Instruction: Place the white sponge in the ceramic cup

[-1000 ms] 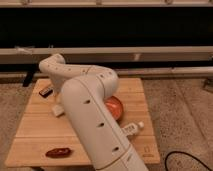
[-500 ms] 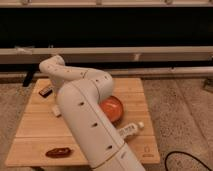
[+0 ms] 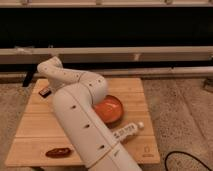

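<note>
The white sponge is hidden from view. The ceramic cup (image 3: pixel 111 109) is an orange-red, shallow round vessel at the middle right of the wooden table (image 3: pixel 135 90), partly covered by my arm. My white arm (image 3: pixel 80 120) rises from the bottom edge, bends at an elbow (image 3: pixel 51 66) and reaches over the table's far left, away from the cup. My gripper is hidden behind the arm, somewhere over the table's middle left.
A small dark bar (image 3: pixel 44 92) lies at the far left of the table. A white plastic bottle (image 3: pixel 127 131) lies on its side near the front right. A reddish-brown item (image 3: pixel 58 152) lies at the front left. A black cable (image 3: pixel 185 159) runs on the floor at right.
My arm has shifted slightly left and lower over the table, so more of the orange-red cup shows. The things on the table have not moved.
</note>
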Controlling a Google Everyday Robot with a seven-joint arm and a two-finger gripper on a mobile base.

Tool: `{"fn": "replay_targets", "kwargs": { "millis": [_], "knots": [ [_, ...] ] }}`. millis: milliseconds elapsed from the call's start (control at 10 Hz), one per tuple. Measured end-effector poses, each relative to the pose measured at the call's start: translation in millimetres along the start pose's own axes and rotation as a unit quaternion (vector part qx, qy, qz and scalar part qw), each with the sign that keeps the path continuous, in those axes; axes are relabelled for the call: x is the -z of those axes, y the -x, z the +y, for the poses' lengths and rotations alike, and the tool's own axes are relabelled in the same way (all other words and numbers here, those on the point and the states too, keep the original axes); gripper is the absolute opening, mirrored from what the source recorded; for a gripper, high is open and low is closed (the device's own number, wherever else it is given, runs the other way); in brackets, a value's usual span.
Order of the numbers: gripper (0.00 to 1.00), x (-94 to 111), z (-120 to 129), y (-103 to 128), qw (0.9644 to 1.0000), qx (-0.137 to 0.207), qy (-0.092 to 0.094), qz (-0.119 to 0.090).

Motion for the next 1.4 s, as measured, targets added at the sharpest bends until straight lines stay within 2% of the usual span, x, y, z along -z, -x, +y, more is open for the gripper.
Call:
{"fn": "replay_targets", "kwargs": {
  "millis": [300,400,600,700,900,1400],
  "knots": [
    [0.26,-2.9,-2.6,-5.5,0.9997,-0.004,-0.001,0.022],
    [0.12,-0.1,-5.9,-10.0,0.9995,-0.012,0.003,0.029],
    [0.01,10.5,-8.7,-18.6,0.9993,-0.019,0.013,0.030],
    [0.00,23.0,-11.4,-26.4,0.9992,-0.024,0.021,0.025],
    [0.00,37.4,-14.7,-35.4,0.9992,-0.025,0.027,0.013],
    [0.00,100.2,-22.3,-65.3,0.9977,-0.012,0.038,-0.054]
  ]
}}
